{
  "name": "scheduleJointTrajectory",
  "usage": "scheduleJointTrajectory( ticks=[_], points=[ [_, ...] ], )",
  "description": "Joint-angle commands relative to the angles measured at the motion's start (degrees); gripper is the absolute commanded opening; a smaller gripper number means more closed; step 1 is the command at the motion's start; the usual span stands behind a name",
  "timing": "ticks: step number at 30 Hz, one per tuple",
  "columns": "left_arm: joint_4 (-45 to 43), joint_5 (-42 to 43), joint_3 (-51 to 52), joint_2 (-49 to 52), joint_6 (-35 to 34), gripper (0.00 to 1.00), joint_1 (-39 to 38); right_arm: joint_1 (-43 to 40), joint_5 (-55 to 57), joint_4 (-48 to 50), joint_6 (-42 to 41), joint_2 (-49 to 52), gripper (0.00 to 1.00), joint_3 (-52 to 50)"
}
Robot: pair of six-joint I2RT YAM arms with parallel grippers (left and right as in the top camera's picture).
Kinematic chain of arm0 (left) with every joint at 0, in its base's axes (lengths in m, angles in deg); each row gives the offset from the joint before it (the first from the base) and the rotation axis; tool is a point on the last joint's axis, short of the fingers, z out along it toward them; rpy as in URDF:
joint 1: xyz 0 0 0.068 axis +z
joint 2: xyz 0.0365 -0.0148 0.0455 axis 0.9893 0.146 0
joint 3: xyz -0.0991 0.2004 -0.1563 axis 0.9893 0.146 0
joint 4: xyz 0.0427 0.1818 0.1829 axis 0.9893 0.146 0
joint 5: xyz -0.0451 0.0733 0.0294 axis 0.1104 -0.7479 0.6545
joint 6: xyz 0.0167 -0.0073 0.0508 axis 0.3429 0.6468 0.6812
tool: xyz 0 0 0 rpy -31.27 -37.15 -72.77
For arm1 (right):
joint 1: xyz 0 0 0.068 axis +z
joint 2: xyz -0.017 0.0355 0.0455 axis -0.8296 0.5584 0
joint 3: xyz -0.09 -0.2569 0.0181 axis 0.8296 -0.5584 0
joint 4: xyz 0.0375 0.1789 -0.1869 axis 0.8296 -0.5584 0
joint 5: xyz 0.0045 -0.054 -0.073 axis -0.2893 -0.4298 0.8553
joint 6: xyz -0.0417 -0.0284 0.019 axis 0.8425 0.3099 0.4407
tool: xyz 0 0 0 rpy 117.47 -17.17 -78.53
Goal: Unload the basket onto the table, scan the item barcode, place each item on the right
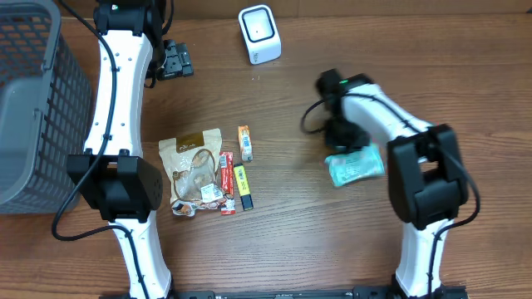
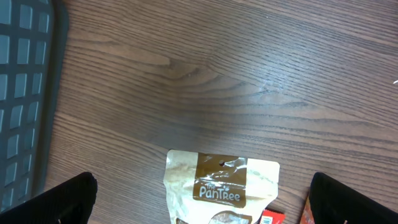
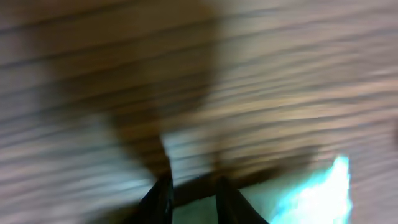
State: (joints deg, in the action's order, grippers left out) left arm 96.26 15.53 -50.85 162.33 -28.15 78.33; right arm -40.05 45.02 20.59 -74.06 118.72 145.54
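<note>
Your right pincer (image 1: 340, 133) hangs low over the counter (image 1: 332, 249), right by the teal packet (image 1: 356, 166), which lies at its 5 o'clock. The wrist view is blurred, so you cannot tell whether it grips. Your left pincer (image 1: 175, 60) stands wide open at the counter's 10 o'clock. The scanner (image 1: 259, 34) sits at 12 o'clock, well apart from the packet. A brown snack pouch (image 1: 195, 170) lies toward 8 o'clock.

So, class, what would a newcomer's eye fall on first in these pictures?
The teal packet on the right, half under the right arm, catches the eye first. Next come the white scanner at top centre and the brown snack pouch left of centre, with small packets beside it.
</note>
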Motion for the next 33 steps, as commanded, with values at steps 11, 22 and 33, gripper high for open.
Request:
scheduleJointTrajectory(
  ticks=[11,22,33],
  points=[
    [-0.04,-0.74,-0.07,-0.46,1.27,1.00,0.11,-5.57,-19.74,8.55,0.48,0.87,0.24,-0.94],
    [-0.04,-0.74,-0.07,-0.46,1.27,1.00,0.11,-4.11,-35.82,6.43,13.29,0.83,0.25,4.39],
    [-0.04,-0.74,-0.07,-0.46,1.27,1.00,0.11,-3.91,-23.80,-0.44,15.17,0.85,0.26,-2.62]
  ],
)
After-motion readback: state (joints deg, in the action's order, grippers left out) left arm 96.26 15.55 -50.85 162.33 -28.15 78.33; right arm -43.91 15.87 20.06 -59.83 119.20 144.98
